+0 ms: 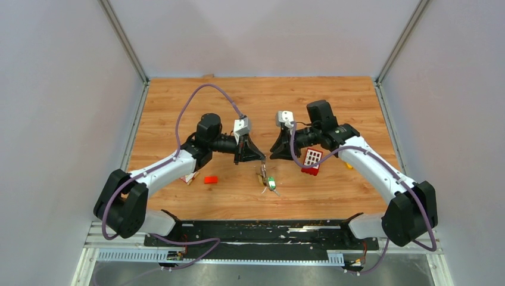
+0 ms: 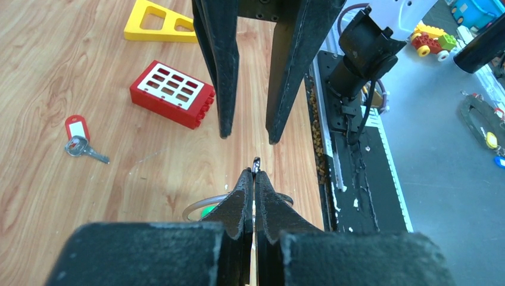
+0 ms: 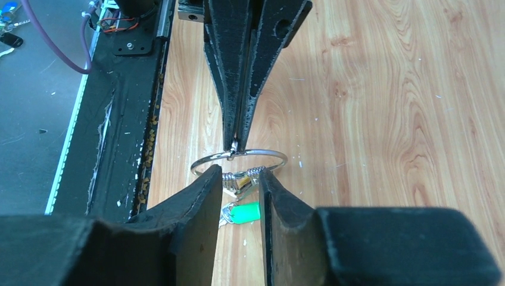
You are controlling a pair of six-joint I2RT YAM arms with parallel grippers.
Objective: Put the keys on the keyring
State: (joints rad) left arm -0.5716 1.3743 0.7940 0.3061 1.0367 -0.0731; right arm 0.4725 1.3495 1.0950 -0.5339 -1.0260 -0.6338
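**Desk:** What do we lead with?

**Picture:** A wooden table (image 1: 238, 101) between pale walls. On it we see the left arm (image 1: 164, 170) and the right arm (image 1: 372, 164) angled inward from the near edge, their wrists almost nose to nose at mid-board.

**Desk:** And the hands?

**Picture:** The left gripper (image 3: 236, 140) is pinched tight on the wire of the keyring (image 3: 262, 151), jaws pressed flat together; the right gripper (image 2: 249, 136) faces it with jaws parted, gripping nothing that we can make out. In the right wrist view the ring's coiled section sits in the gap between that gripper's fingers; whether metal touches the pads we cannot tell.

**Desk:** Where do we place the ring?

**Picture:** Between the two grippers, in the near half of the table, about midway across; it hangs clear of the wood. A green-headed key (image 3: 244, 213) lies on the table well beneath it, apart from the coil.

**Desk:** Anything around them?

**Picture:** A red block with white squares (image 2: 172, 92) beside the right forearm; a yellow piece (image 2: 158, 24) farther right; a small red block (image 1: 211, 179) near the left forearm; a red-tagged key (image 2: 77, 138) alone on the wood, apart from the ring.
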